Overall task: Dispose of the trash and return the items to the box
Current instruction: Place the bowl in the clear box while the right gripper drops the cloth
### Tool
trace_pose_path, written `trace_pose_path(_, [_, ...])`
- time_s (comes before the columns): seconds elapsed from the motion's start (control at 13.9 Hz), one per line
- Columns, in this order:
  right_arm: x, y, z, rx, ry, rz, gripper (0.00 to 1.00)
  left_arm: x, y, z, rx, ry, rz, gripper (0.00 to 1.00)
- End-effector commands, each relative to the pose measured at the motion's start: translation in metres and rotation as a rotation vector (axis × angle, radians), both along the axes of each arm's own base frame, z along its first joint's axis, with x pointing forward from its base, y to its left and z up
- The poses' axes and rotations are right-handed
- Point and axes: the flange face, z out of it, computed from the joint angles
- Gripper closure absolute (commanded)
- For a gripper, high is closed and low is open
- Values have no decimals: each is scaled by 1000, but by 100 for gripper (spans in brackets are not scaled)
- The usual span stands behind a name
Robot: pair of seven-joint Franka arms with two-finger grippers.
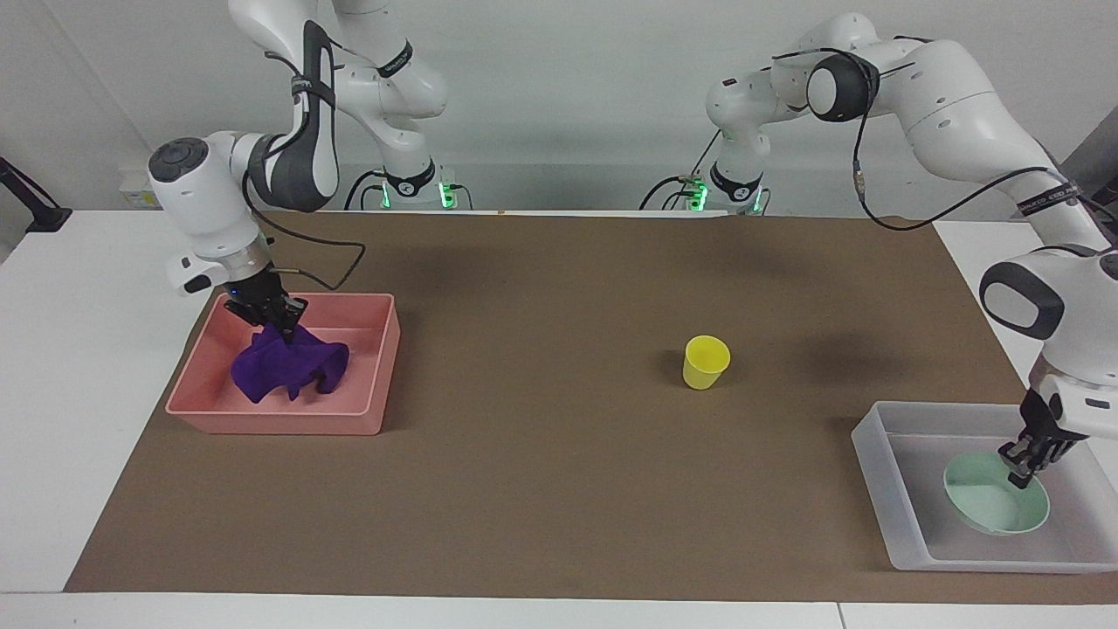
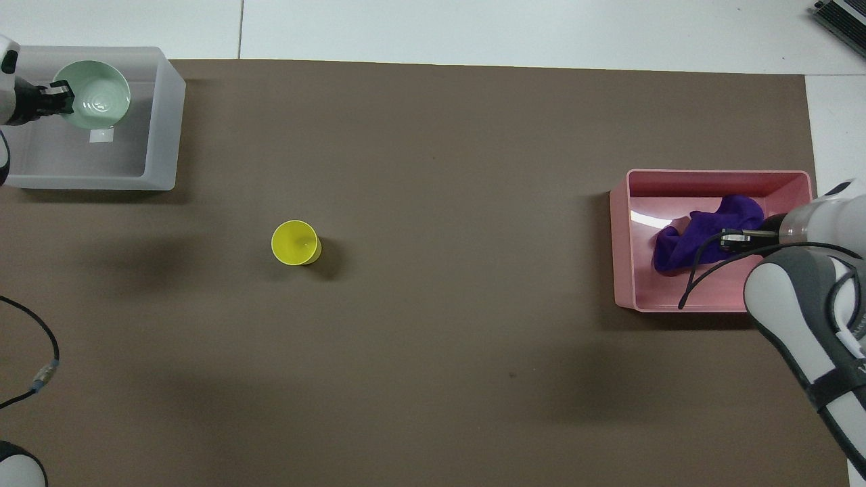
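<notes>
The right tool is gripping one purple rag in the pink bin; the left tool is gripping one mint bowl in the frosted tray; one yellow cup is standing on the desk.

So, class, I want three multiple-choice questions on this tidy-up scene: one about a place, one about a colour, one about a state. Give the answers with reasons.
1. Where is the purple rag?
A. in the pink bin
B. beside the yellow cup
C. in the clear tray

2. What colour is the bowl in the clear tray?
A. yellow
B. pale green
C. pink

3. What is the left gripper doing?
A. resting on the mat
B. gripping the cup
C. gripping the bowl's rim

Answers:
1 A: the rag hangs from the right gripper inside the bin's walls.
2 B: the bowl is mint-toned against the frosted tray.
3 C: its fingers are closed on the bowl's edge inside the tray.
</notes>
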Motion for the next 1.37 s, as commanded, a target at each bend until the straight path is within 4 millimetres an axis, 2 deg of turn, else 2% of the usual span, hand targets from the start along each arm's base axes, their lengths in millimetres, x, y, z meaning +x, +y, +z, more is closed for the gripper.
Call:
trace_pose_path(0.0, [-8,-2,-17,-1,-3,-12,100,-21,4,-12,1,11,42,100])
trace_pose_path(0.14, [-15,9,-34,10,13,-41,100,-29,5,-15,-3,26,44,100])
trace_pose_path(0.22, [-14,15,-36,9,2,-40,100,-28,6,-13,-2,28,46,88])
trace_pose_path(0.29, [-13,16,-35,8,-1,-40,88,-28,7,-11,-2,26,46,70])
trace_pose_path(0.36, [-12,16,-35,8,-3,-41,38,-26,7,-8,-2,18,45,57])
trace_pose_path(0.43, [-11,16,-33,8,-6,-41,0,-26,7,-5,2,11,39,51])
trace_pose_path(0.58, [-4,19,-16,6,-25,-26,0,-28,4,16,5,-7,32,41])
trace_pose_path(0.79, [9,39,16,0,-26,16,0,-41,-16,63,-2,9,8,7])
trace_pose_path(0.87, [11,43,29,2,-31,16,0,-46,-37,76,-4,26,-22,1])
trace_pose_path(0.94, [9,48,39,6,-33,1,0,-55,-52,85,-3,42,-52,0])
trace_pose_path(1.08, [5,70,61,9,-34,1,0,-73,-90,101,-3,60,-123,0])
trace_pose_path(1.3, [5,67,124,-7,-2,-14,0,-101,-132,113,-13,129,-186,0])
